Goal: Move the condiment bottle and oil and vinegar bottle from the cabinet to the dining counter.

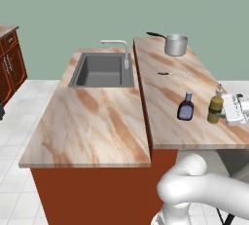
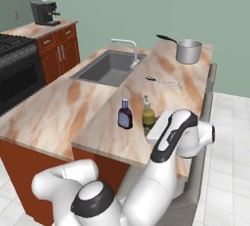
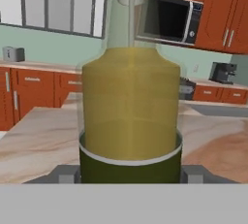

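Observation:
The oil and vinegar bottle (image 1: 215, 106) (image 2: 148, 113) stands upright on the dining counter (image 1: 165, 90) (image 2: 161, 68), near its front right edge. My gripper (image 1: 220, 112) (image 2: 150, 122) reaches in from the right and is shut on the bottle's lower body. In the hand view the olive-yellow bottle (image 3: 131, 111) sits close between the fingertips (image 3: 65, 174), its spout rising out of the top. The condiment bottle (image 1: 186, 107) (image 2: 125, 114), dark with a blue cap, stands on the counter just left of it, a little apart. Reddish-brown wall cabinet doors (image 3: 220, 17) show far behind.
A steel pot (image 1: 175, 45) (image 2: 188, 51) sits at the counter's far end, a small utensil (image 1: 176, 74) (image 2: 163, 81) midway. The lower slab to the left holds the grey sink (image 1: 102, 70) (image 2: 110, 67) and faucet (image 1: 124, 48). A stove (image 2: 14, 73) and coffee machine (image 2: 45, 12) stand far left.

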Controlling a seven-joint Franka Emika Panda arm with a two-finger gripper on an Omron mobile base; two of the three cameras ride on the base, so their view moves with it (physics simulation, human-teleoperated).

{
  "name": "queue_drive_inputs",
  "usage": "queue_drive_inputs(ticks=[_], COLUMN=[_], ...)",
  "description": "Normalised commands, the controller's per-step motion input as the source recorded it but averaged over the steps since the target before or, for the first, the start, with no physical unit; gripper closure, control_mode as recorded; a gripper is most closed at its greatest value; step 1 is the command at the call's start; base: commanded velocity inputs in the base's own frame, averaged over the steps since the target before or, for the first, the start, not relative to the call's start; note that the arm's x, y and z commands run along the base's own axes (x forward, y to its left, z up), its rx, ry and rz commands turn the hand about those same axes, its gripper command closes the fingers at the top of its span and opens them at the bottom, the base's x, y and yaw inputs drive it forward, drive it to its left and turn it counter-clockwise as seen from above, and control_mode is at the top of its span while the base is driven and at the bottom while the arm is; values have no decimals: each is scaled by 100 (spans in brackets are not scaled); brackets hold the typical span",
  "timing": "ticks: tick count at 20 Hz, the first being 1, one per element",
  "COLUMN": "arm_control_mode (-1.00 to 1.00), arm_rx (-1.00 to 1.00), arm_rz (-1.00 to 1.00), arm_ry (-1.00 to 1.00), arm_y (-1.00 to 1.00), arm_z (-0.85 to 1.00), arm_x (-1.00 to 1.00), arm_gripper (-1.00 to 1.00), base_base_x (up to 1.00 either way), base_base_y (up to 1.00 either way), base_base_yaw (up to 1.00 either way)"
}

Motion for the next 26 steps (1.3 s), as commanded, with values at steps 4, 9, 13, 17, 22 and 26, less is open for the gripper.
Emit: queue_drive_inputs(ticks=[4, 9, 13, 17, 22, 26], arm_control_mode=[-100, -100, -100, -100, -100, -100], arm_rx=[0, 0, 1, 4, 1, 0], arm_rz=[0, 0, 0, 0, 0, 0], arm_ry=[0, 0, -1, -3, -10, -10], arm_y=[13, 1, 7, 8, 9, 6], arm_z=[-22, -22, -26, -36, -39, -37], arm_x=[32, 29, 18, 3, 1, 0], arm_gripper=[100, 100, 100, 100, 100, 100], base_base_x=[0, 0, 0, 0, 0, 0], base_base_y=[0, 0, 0, 0, 0, 0], base_base_yaw=[0, 0, 0, 0, 0, 0])
